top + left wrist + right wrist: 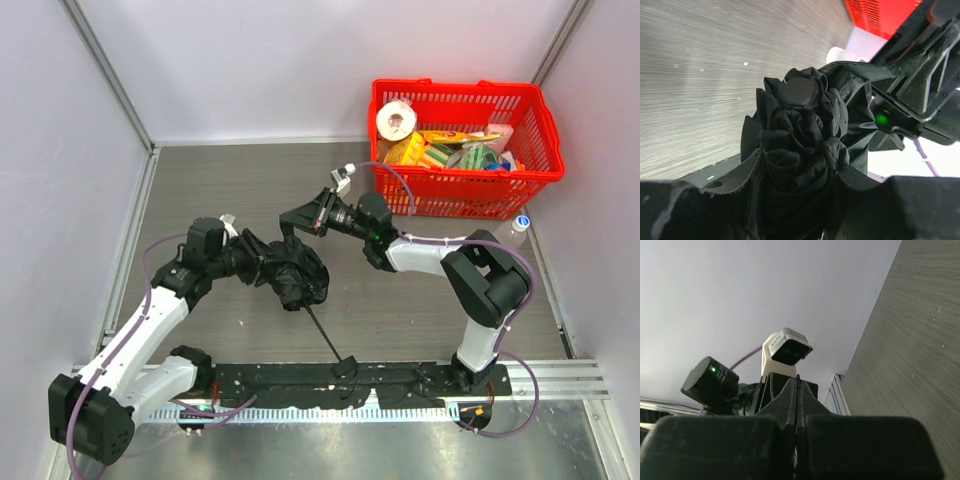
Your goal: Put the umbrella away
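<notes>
The umbrella (pixel 297 277) is a crumpled black fabric bundle held above the table's middle. Its thin metal shaft (pixel 325 335) runs toward the near edge and ends in the small black handle (pixel 347 367). My left gripper (pixel 263 264) is shut on the bundle from the left. In the left wrist view the folded fabric (pixel 800 145) fills the gap between the fingers (pixel 730 175), with the umbrella's round cap (pixel 800 92) on top. My right gripper (pixel 290 222) hovers just above and behind the bundle, its fingers (pixel 790 395) pinching a thin bit of the umbrella's fabric.
A red basket (pixel 462 195) full of packets and a paper roll stands at the back right. A clear plastic bottle (pixel 515 231) lies by its near right corner. Walls close in the table on the left, back and right. The left wrist camera (pixel 786 351) faces my right gripper.
</notes>
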`<state>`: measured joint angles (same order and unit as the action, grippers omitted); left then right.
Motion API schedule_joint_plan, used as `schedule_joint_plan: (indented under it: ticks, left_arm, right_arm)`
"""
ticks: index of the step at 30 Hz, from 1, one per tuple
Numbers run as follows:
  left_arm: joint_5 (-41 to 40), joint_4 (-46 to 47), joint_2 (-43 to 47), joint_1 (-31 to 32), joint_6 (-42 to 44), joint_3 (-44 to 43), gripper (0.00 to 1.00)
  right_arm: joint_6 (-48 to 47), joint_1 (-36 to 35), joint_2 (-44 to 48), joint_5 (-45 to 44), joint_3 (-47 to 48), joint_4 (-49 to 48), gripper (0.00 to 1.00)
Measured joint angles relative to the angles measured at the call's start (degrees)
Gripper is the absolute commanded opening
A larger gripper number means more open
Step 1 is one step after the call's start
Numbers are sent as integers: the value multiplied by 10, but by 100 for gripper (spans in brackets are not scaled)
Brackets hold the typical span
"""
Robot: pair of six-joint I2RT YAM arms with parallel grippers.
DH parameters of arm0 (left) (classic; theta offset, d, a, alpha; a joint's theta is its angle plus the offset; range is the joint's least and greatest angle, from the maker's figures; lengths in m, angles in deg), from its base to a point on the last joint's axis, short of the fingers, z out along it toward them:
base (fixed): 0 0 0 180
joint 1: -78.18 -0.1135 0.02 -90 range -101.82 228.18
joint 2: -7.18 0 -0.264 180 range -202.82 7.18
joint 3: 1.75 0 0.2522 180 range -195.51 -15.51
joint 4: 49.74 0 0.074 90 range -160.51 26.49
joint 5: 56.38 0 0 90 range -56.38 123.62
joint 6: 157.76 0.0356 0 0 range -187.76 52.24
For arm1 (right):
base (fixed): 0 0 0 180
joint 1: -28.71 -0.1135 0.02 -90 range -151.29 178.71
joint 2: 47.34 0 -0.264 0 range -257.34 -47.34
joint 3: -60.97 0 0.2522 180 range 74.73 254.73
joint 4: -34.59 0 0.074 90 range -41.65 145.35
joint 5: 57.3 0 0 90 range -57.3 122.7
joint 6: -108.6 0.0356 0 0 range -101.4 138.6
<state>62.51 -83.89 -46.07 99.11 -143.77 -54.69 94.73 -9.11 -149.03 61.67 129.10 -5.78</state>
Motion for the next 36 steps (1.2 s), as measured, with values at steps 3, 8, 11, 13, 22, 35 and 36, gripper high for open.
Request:
schedule_joint_plan:
  ticks: [3,8,11,13,22,35,36]
  left_arm:
    - [-28,-56,-9,0,45,-23,0]
    - [-107,-121,-6,3,87,-46,0]
    - [-151,-138,-8,7,96,-49,0]
    - [-184,-152,-21,9,102,-54,0]
    - [-268,-119,-184,24,90,-66,0]
    - [-264,-18,-321,31,62,-63,0]
    - [-264,-11,-324,31,62,-62,0]
  right_arm:
    - [-25,-11,-4,0,0,9,1]
    - [-97,-15,15,-38,-22,33,1]
    - [-138,-21,27,-66,-42,34,1]
    - [-176,-36,39,-89,-57,37,1]
    - [-352,-101,72,-188,-73,105,1]
    - [-416,-94,104,-227,-84,212,1]
    - [-424,-94,113,-231,-83,229,1]
